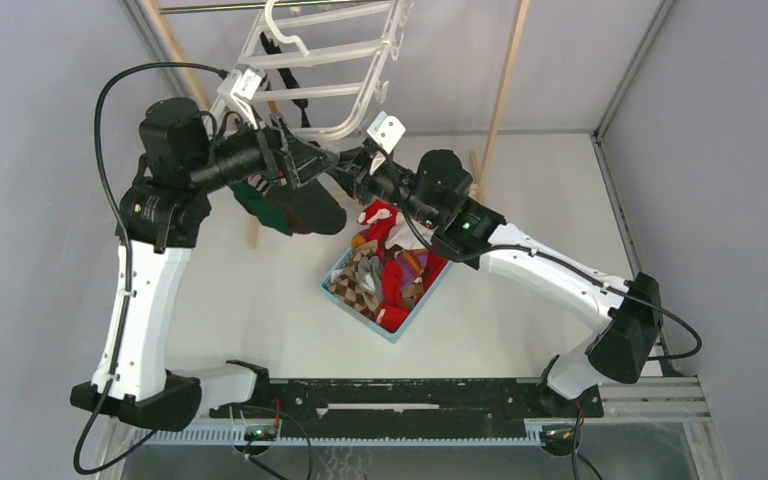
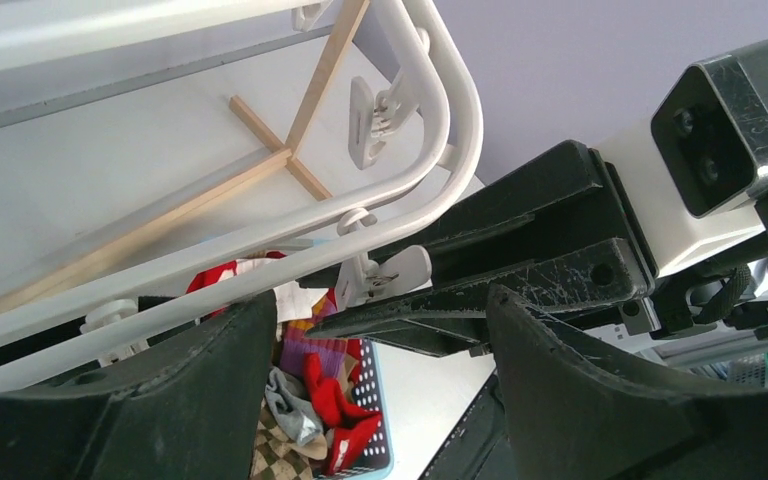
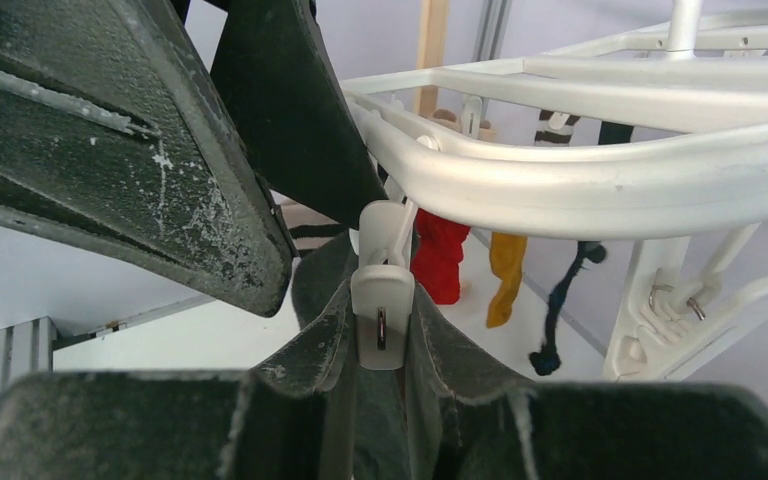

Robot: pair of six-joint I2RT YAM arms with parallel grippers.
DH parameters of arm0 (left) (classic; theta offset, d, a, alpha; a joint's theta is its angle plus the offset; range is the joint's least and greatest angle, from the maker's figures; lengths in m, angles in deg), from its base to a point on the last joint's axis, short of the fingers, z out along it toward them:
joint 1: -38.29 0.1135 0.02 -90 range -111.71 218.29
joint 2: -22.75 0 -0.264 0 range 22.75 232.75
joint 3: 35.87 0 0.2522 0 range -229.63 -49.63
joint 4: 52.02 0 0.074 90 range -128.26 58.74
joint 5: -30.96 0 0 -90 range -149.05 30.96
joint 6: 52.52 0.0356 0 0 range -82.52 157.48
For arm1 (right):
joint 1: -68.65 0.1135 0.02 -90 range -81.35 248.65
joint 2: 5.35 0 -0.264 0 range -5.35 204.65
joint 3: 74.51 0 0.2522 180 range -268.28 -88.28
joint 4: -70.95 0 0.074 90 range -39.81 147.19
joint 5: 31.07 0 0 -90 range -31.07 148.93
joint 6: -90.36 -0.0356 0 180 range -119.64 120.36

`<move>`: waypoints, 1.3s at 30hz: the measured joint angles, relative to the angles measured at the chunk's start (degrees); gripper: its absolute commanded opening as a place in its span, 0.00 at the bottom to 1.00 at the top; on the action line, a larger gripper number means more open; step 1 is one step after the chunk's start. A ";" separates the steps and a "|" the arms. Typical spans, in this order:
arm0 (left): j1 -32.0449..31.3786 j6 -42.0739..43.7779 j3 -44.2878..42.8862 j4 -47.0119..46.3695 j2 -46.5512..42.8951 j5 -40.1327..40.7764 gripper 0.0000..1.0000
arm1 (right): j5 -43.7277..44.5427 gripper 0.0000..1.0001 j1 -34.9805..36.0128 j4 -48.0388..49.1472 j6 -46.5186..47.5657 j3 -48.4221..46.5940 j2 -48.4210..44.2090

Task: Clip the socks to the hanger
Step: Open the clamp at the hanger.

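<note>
White plastic up top: one hanger (image 3: 600,180), and both grippers are tucked right under its curved corner rail. The right gripper (image 3: 380,345) is narrowed down on a single clip (image 3: 380,320), with a finger against each side of it. That clip dangles off the rail directly above those fingers. The left gripper (image 2: 380,300) is spread wide with nothing between its fingers. It faces the right one tip to tip, and that same clip sits just ahead of it.

Beyond the right gripper, three socks hang from the frame: a red sock (image 3: 440,255), a mustard sock (image 3: 507,270) and a dark sock (image 3: 563,310) whose top is cut off by the rail. A second clip (image 3: 690,310) dangles tilted, off to the right gripper's right.

From above, two more hang just below the left gripper: a dark green sock (image 1: 260,205) and a black sock (image 1: 315,210). The arm hides what holds them up.

One light-blue basket (image 2: 375,400) sits below the right gripper. It holds a heap of socks (image 1: 385,275) in red, brown argyle and grey, too tangled to count.

Something dark sits under the pinched clip. Whether it is sock fabric or gripper, I cannot tell.

A wooden rack (image 2: 260,165) stands behind the hanger.
</note>
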State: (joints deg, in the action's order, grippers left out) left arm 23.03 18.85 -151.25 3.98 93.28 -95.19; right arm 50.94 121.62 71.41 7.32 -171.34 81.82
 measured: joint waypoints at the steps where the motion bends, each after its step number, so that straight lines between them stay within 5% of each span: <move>1: -0.02 -0.04 0.00 -0.15 0.00 -0.02 0.79 | -0.09 0.00 0.02 -0.15 -0.07 -0.15 0.07; 12: -0.48 -0.50 0.87 -1.44 -0.07 0.00 0.73 | -0.90 0.00 0.50 -2.84 -1.11 -3.19 1.11; 31: -3.15 4.31 4.83 -4.87 -1.60 4.70 0.38 | -1.55 0.00 0.59 -5.51 -2.60 -3.69 1.77; 34: -3.21 5.18 5.27 -4.92 -1.92 5.38 0.19 | -1.73 0.06 0.59 -5.70 -3.15 -3.69 1.77; 39: -3.48 5.73 5.29 -4.87 -2.43 7.48 0.04 | -1.53 0.37 0.46 -6.27 -4.26 -3.67 1.77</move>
State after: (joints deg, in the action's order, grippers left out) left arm 19.55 24.57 -145.96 -0.90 90.85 -87.71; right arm 49.41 122.08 65.13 3.06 -175.01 83.59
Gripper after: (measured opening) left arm 0.114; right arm 0.257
